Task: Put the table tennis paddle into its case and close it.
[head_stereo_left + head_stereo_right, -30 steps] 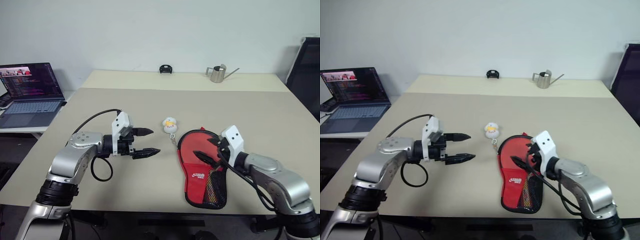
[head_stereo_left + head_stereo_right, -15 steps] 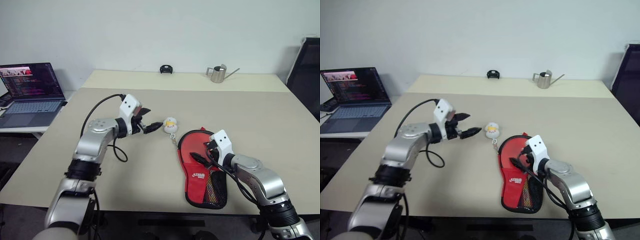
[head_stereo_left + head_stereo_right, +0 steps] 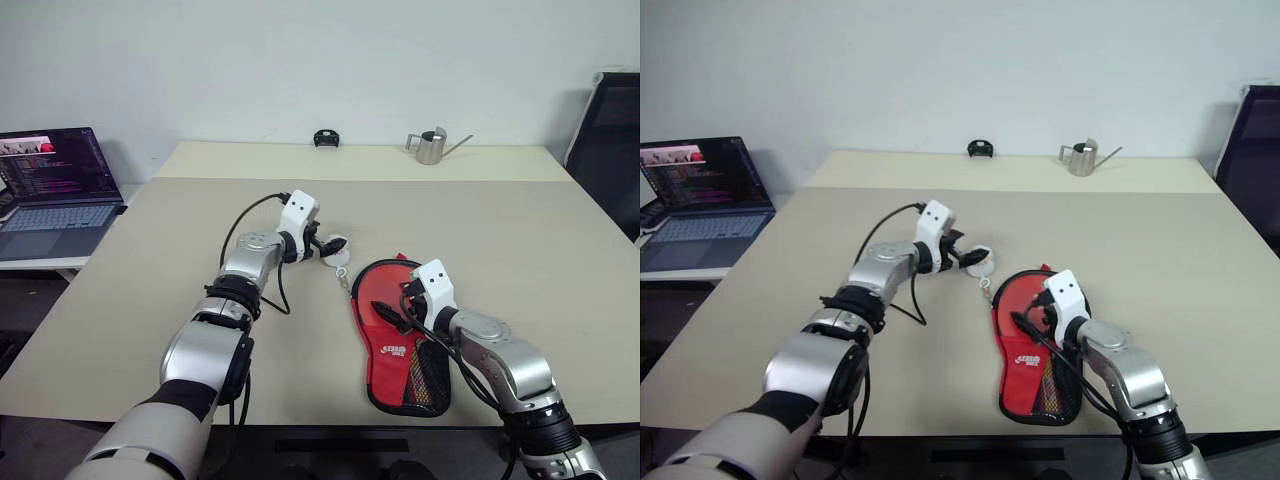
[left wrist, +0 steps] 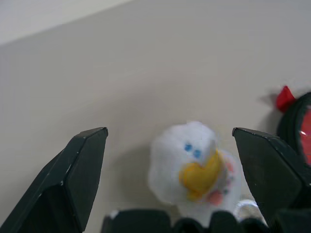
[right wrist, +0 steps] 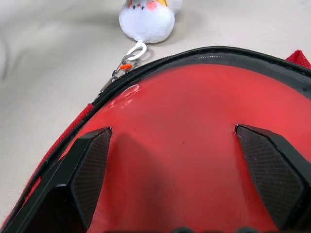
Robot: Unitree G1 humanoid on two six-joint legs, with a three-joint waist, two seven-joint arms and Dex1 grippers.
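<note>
Reaching forward since a second ago, left claw (image 4: 170,170) now straddles the fluffy white-yellow charm (image 4: 194,167), fingers wide, likely to pull the red zip case (image 3: 395,340) shut; right claw (image 5: 172,179) hovers open over the round red paddle face (image 5: 194,145).

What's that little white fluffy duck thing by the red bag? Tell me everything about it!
The duck charm is a small, round, fluffy white toy with blue dot eyes, a yellow beak and pink cheeks. It lies on the tan table, clipped by a small metal ring and clasp to the zipper of the red case. The left claw is open, its black fingers either side of it, not squeezing.
</note>
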